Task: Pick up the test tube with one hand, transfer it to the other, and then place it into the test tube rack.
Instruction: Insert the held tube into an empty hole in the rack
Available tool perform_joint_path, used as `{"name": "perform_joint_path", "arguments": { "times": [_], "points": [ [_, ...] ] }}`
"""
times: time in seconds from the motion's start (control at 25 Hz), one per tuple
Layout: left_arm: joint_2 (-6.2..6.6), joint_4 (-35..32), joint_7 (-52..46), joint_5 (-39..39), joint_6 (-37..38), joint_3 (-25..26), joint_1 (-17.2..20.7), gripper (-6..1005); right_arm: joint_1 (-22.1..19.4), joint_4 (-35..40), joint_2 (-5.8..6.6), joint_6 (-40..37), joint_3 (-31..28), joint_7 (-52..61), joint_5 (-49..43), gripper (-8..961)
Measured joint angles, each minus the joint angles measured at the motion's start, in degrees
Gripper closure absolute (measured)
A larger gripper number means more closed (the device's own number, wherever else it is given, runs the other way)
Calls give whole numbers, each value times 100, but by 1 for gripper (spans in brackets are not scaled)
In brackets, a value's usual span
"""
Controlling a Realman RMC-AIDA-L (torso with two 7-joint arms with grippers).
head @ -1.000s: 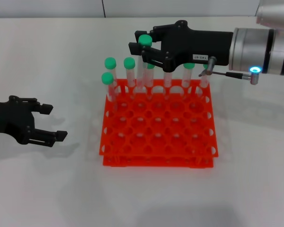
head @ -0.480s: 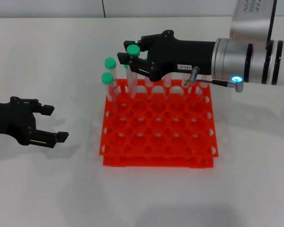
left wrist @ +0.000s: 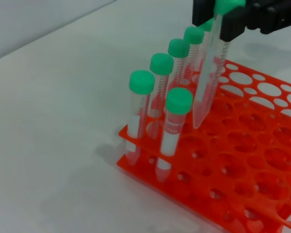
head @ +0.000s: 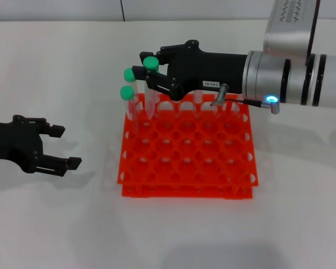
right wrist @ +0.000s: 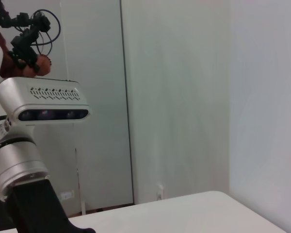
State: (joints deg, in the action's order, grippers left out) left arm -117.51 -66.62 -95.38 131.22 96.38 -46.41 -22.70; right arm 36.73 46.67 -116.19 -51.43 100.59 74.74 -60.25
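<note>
My right gripper (head: 148,68), black with a white label, is shut on the test tube (head: 151,95) just under its green cap. It holds the tube nearly upright over the back left part of the orange-red rack (head: 186,168). The tube's tip hangs just above the top tier. In the left wrist view the held tube (left wrist: 207,82) hangs from that gripper (left wrist: 228,17) over a second-row hole of the rack (left wrist: 262,162). My left gripper (head: 60,147), unlabelled, hovers open and empty above the table to the rack's left.
Several other green-capped tubes (left wrist: 172,124) stand in the rack's back row and back left corner; two show in the head view (head: 127,84), the rest hidden behind my right gripper. The right wrist view shows only walls, part of the white table and the robot's own body.
My right gripper has moved left and down with the tube, from over the back row's middle to the back left holes. The left arm has not moved.
</note>
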Motion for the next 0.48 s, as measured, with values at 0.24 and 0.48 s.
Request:
{"name": "perform_joint_path", "arguments": {
  "times": [0.24, 0.48],
  "points": [
    [0, 2, 26, 0, -7, 1, 5, 129, 35, -9, 0, 66, 14, -7, 15, 688],
    [0, 8, 28, -10, -7, 1, 4, 129, 115, -130, 0, 199, 88, -20, 24, 688]
  ]
}}
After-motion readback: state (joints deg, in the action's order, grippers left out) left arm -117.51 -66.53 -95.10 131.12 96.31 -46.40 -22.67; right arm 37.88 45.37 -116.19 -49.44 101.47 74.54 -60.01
